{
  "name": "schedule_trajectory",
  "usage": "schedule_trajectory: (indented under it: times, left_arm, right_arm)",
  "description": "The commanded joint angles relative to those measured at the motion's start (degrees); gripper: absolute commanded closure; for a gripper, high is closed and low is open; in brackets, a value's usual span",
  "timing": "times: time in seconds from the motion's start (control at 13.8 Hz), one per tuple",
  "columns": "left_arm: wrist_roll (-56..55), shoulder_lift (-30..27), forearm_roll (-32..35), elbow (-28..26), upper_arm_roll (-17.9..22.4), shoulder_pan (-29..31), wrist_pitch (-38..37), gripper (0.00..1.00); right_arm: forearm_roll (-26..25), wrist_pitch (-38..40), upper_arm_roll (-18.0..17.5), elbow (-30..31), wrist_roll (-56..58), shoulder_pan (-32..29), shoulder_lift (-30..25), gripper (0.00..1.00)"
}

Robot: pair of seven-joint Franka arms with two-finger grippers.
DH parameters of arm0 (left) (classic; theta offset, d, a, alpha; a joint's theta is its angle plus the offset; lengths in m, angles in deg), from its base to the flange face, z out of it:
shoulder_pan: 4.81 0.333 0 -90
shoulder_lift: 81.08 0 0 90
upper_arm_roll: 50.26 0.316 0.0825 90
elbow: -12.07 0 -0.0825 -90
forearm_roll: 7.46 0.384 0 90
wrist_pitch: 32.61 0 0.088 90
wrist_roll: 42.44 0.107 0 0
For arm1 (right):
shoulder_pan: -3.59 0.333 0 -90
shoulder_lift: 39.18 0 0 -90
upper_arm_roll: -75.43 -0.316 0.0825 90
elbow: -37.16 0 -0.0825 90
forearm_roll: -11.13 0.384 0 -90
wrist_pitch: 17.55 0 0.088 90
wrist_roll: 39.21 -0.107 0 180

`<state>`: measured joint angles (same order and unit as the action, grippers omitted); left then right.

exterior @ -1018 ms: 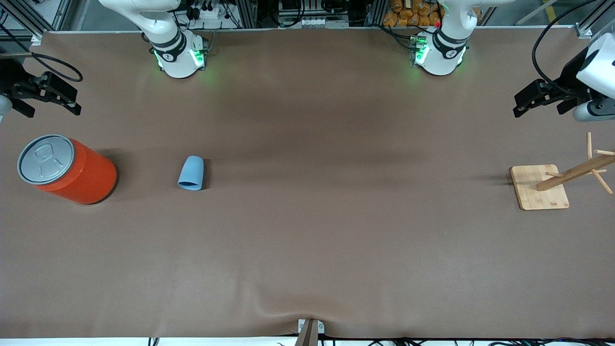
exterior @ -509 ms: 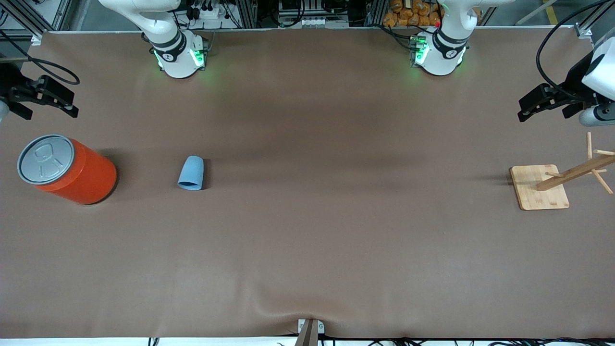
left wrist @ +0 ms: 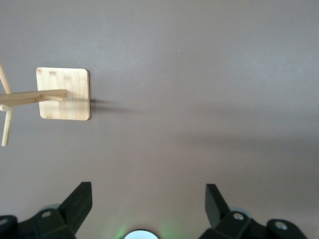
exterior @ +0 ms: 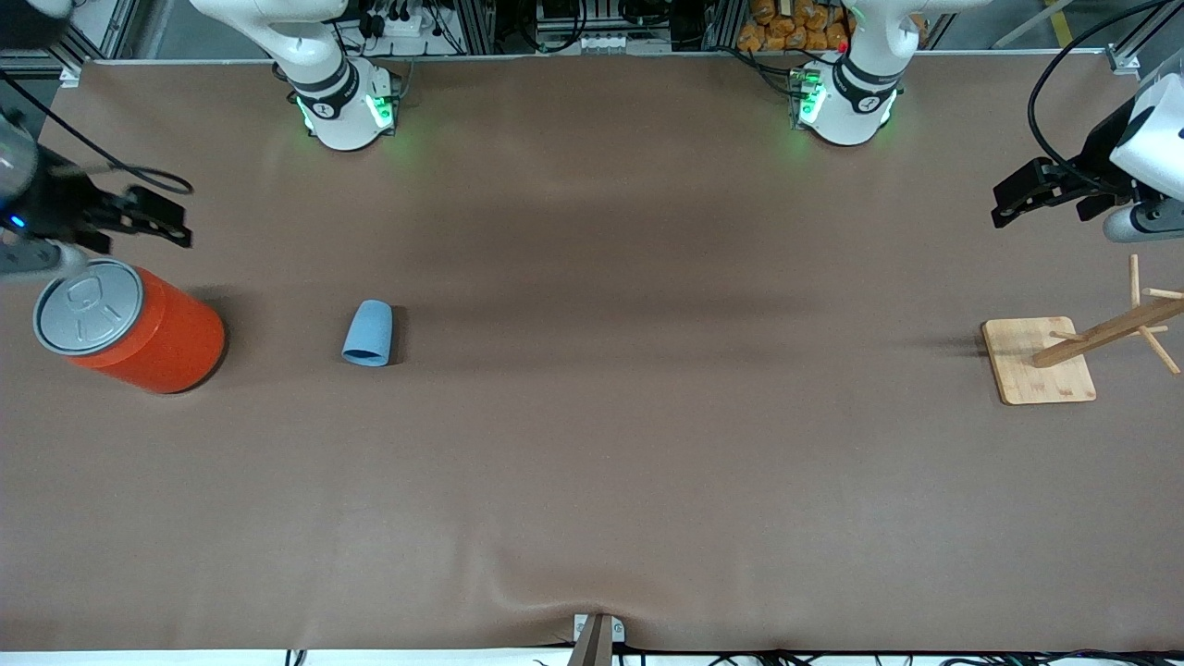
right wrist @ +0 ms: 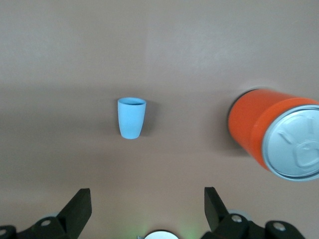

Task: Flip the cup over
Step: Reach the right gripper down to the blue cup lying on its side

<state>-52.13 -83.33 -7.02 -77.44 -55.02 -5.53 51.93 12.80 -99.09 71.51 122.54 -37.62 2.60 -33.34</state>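
Light-blue cup [exterior: 368, 333] lies on its side beside the orange can [exterior: 139, 326], untouched; flipping remains. Right gripper [exterior: 148, 220] over the can's end, left gripper [exterior: 1027, 194] waiting: both spread, empty.

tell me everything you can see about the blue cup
The cup is a small light-blue tumbler with no handle, plain and matte, tapering from a wider rim to a narrower base. It lies on its side on the brown table, with the open rim turned toward the front camera; the right wrist view shows a darker blue inside. It sits beside the orange can, apart from it, toward the right arm's end of the table. Nothing touches it but the table.
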Motion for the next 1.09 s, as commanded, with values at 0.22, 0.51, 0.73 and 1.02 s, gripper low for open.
schedule_trajectory:
  times: [0.22, 0.51, 0.73, 1.02]
  left_arm:
    - [-0.24, -0.39, 0.78, 0.39, -0.42, 0.28, -0.95, 0.0]
    - [-0.15, -0.39, 0.7, 0.31, -0.42, 0.36, -0.95, 0.0]
    - [0.02, -0.39, 0.43, 0.3, -0.42, 0.36, -0.95, 0.0]
    - [0.2, -0.3, 0.26, 0.3, -0.42, 0.36, -0.95, 0.0]
  right_arm:
    - [1.14, -5.27, 0.15, 4.14, -1.92, 6.34, 8.75, 0.0]
    - [0.53, -16.26, 0.15, 15.04, -4.4, 8.29, 8.75, 0.0]
    - [0.53, -27.76, 0.15, 25.68, -4.49, 7.59, 8.75, 0.0]
    - [0.53, -33.78, 0.15, 30.71, -4.49, 9.34, 12.52, 0.0]
